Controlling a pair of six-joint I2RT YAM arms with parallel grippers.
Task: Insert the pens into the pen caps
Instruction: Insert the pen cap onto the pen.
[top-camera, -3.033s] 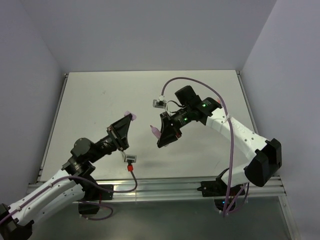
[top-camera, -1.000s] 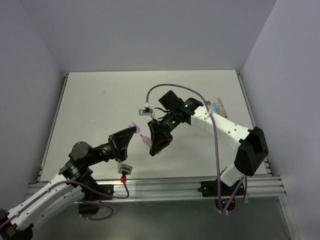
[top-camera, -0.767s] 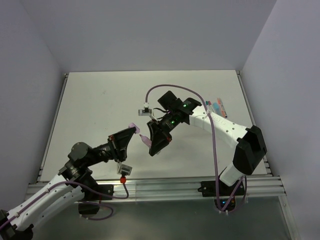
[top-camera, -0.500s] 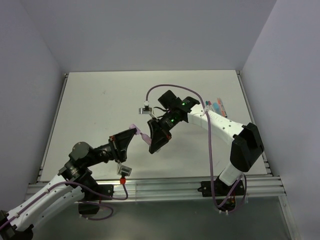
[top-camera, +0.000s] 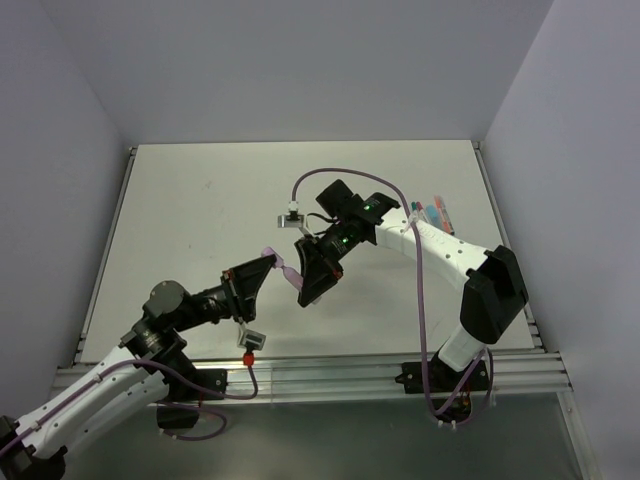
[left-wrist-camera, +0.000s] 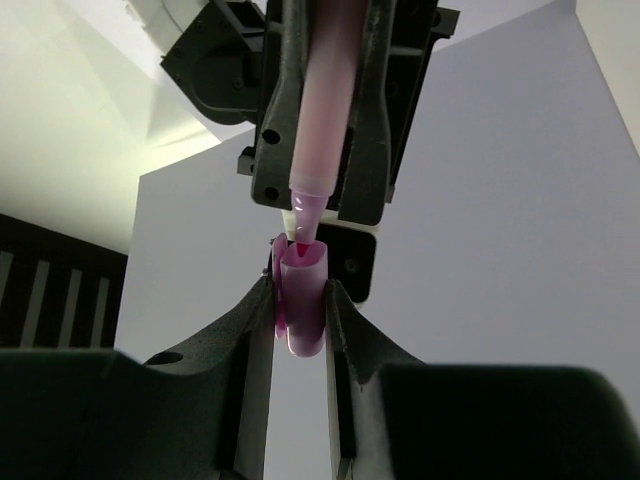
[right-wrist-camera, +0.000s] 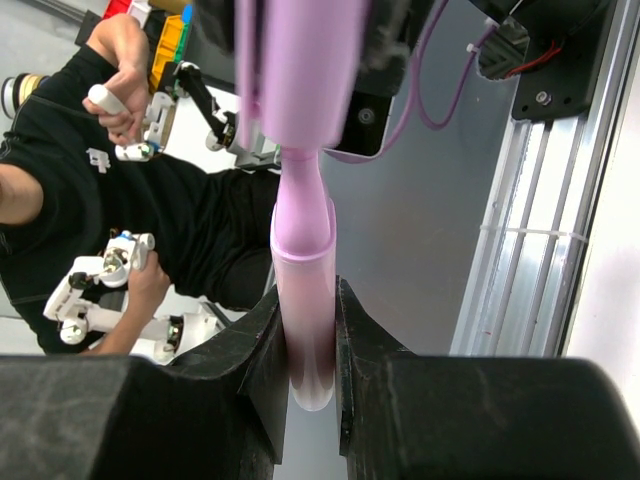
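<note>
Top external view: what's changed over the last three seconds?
The right arm swung left, bringing the tip of its pink pen to the mouth of the pink cap. The left arm carried that cap slightly nearer and right. Both jaws kept their grips; nothing was released.

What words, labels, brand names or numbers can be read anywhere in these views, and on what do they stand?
No text can be read in any view.
The white mark on a black shirt: too blurred to read.
The spare pens at the right edge of the table: any print is too small to read.
The pink pen and pink cap: no print shows.
</note>
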